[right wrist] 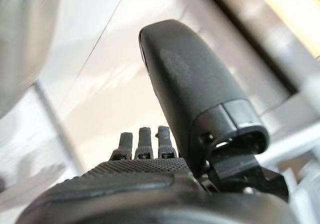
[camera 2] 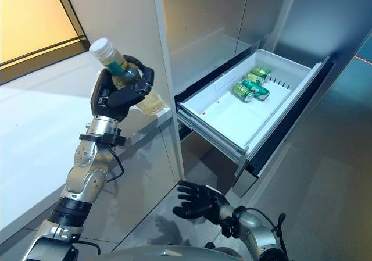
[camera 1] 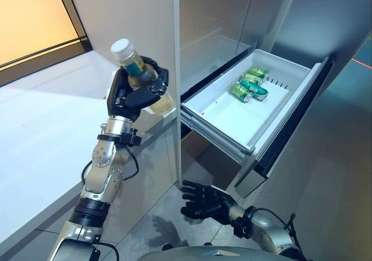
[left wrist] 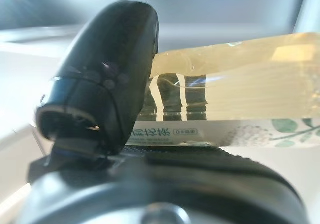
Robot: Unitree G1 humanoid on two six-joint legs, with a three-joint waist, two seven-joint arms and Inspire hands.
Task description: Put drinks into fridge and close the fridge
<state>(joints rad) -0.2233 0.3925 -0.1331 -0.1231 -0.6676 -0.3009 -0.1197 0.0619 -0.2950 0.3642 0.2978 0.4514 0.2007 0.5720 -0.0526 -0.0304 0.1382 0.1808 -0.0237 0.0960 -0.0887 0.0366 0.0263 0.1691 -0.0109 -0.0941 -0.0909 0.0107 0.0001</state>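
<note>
Left eye view: bottle (camera 1: 139, 75) tilted, cap up-left; clamped in left hand (camera 1: 135, 92); right hand (camera 1: 204, 201) spread, empty.

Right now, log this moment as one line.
left hand: shut on bottle | right hand: open, moving | drawer: open | cans: inside

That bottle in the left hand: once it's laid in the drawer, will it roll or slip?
The bottle looks round and smooth, so laid down it may roll, as the cans lie on their sides in the drawer. Nearly full of pale liquid, it is probably heavy for its size. The left hand wraps its clear, likely slippery plastic.
</note>
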